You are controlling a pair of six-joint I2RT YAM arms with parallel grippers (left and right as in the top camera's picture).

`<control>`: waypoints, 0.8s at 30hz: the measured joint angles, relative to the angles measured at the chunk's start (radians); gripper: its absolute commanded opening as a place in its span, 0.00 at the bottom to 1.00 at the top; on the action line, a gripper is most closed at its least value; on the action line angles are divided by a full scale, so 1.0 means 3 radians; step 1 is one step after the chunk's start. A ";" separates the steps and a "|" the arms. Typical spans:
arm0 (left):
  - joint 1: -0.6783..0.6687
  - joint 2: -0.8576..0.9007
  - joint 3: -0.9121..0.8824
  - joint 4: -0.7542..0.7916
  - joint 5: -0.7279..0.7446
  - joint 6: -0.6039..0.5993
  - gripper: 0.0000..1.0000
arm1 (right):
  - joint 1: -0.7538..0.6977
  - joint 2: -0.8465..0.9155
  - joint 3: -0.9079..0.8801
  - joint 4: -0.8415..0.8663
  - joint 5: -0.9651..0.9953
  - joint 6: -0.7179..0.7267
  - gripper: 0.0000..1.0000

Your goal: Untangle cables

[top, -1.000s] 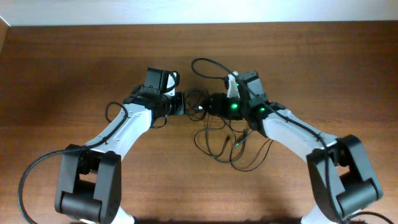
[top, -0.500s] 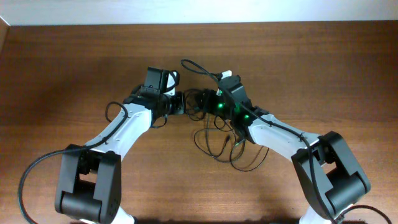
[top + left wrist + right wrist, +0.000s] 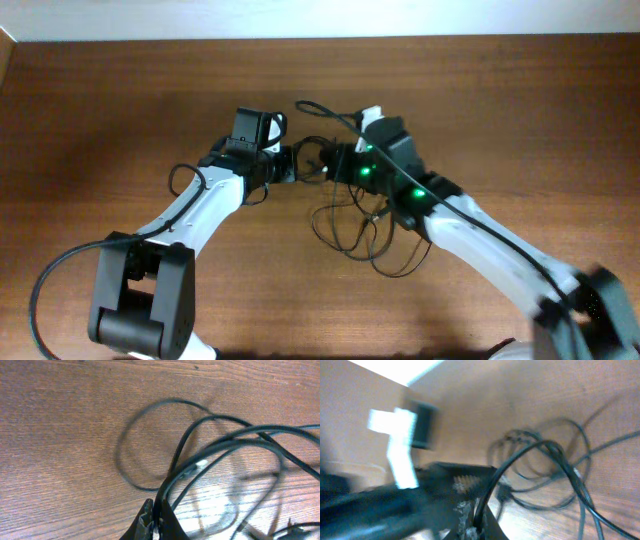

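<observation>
Loose loops of the cables (image 3: 220,447) lie on the counter (image 3: 120,100) nearest the arm bases, and just beyond, the left hand (image 3: 156,516) and right hand (image 3: 472,517), each clamped on a strand, nearly meet at the bunch, where a straight pull apart risks cinching the knot.

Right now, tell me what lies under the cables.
Bare wooden table shows through the cables. At the knot, the left end effector and right end effector block the view, so underneath there is hidden.

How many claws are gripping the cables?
2: the left claw is shut on the cables at the tangle's edge; the right claw, facing it, is shut on a strand.
</observation>
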 measured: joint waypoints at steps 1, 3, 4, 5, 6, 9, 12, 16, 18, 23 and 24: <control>0.0000 0.0000 0.0000 0.0009 -0.0001 0.0001 0.02 | -0.0018 -0.0148 -0.0001 -0.0150 0.0005 -0.0064 0.04; 0.0000 0.0000 0.0000 0.0004 -0.0003 0.0001 0.02 | -0.0055 -0.0456 -0.0003 -0.0408 0.0033 -0.0201 0.04; 0.0000 0.0000 -0.0001 0.0004 -0.0003 0.0001 0.02 | -0.0072 -0.0615 -0.0001 -0.0538 0.0034 -0.0244 0.04; 0.0000 0.0000 -0.0001 0.0003 -0.0003 0.0001 0.02 | -0.0093 -0.0711 -0.0004 -0.0666 0.0043 -0.0271 0.04; 0.0000 0.0000 -0.0001 0.0004 -0.0001 0.0001 0.02 | -0.0122 -0.0824 -0.0005 -0.0760 0.0047 -0.0306 0.04; -0.0001 0.0000 -0.0001 0.0003 -0.0001 0.0000 0.02 | -0.0155 -0.1183 -0.0003 -0.1022 0.0117 -0.0389 0.04; 0.0000 0.0000 -0.0001 -0.0004 -0.0001 0.0000 0.02 | -0.0155 -0.1246 -0.0003 -0.1489 0.0333 -0.0407 0.04; 0.0000 0.0000 -0.0001 -0.0010 -0.0001 0.0001 0.02 | -0.0158 -0.1100 -0.0003 -0.1736 0.0482 -0.0406 0.04; 0.0000 0.0000 -0.0001 -0.0010 -0.0003 0.0000 0.02 | -0.0158 -0.0898 -0.0003 -0.1794 0.0504 -0.0406 0.04; 0.0000 0.0000 -0.0001 -0.0013 -0.0004 0.0000 0.02 | -0.0160 -0.0163 -0.0003 -0.1565 0.0270 -0.0458 0.04; 0.0000 0.0000 -0.0001 -0.0008 -0.0005 0.0000 0.02 | -0.0161 -0.0107 -0.0003 -0.1548 0.0230 -0.0476 0.04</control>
